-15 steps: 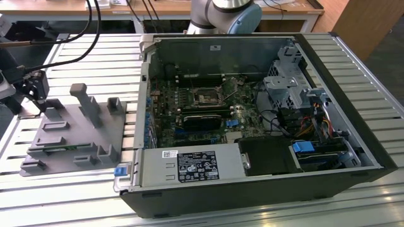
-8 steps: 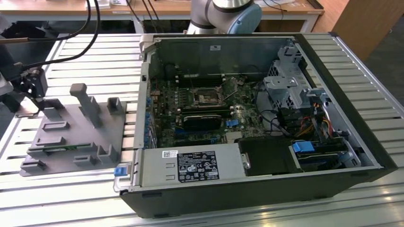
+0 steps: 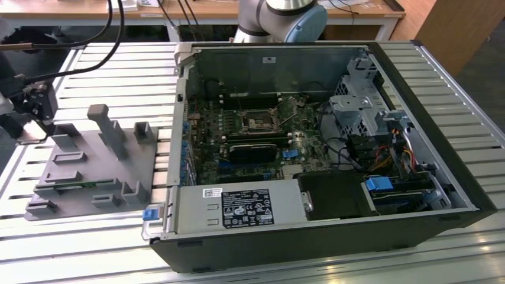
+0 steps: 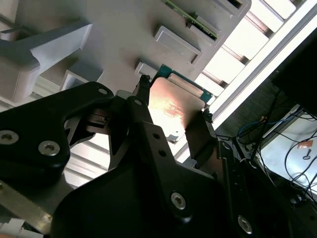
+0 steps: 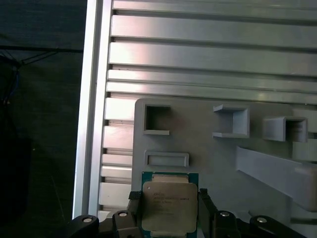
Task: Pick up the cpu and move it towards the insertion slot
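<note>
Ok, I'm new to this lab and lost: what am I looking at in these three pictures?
A robot arm stands at a slatted metal table. The exterior view takes in the whole scene: an open computer case with the insertion slot on its board, and a grey fixture towards that view's left. The two wrist views ride on the arm. In both, the tool holds the cpu, a flat silvery chip, between its fingers over the fixture.

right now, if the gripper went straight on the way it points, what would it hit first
Most likely the grey fixture plate right beneath it. The gripper points down at it with the cpu between its fingers; the gap to the plate is unclear.
</note>
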You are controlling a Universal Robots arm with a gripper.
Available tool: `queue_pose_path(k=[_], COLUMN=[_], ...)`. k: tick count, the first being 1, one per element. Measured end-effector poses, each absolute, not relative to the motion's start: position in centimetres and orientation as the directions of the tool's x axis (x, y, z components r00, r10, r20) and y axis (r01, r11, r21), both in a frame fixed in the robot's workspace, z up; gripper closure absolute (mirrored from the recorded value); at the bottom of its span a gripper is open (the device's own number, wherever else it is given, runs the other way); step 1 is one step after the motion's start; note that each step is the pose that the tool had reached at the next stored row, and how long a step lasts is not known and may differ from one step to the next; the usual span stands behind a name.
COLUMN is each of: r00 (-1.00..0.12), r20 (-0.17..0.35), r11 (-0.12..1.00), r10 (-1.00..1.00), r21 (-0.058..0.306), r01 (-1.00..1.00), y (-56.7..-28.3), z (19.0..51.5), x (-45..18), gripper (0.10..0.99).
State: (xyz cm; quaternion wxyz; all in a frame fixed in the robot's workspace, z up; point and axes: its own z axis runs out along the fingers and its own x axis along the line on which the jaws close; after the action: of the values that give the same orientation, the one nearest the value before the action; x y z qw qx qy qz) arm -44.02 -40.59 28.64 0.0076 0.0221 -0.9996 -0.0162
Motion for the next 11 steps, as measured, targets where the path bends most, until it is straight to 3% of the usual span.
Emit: queue_pose_path(k=[11], r00=[-0.999], r20=[0.014], r11=[0.999], r10=[-0.044], r21=[0.033], r01=[-0.044], y=[-40.57], z=[29.31], x=[-44.02], gripper=[0.545])
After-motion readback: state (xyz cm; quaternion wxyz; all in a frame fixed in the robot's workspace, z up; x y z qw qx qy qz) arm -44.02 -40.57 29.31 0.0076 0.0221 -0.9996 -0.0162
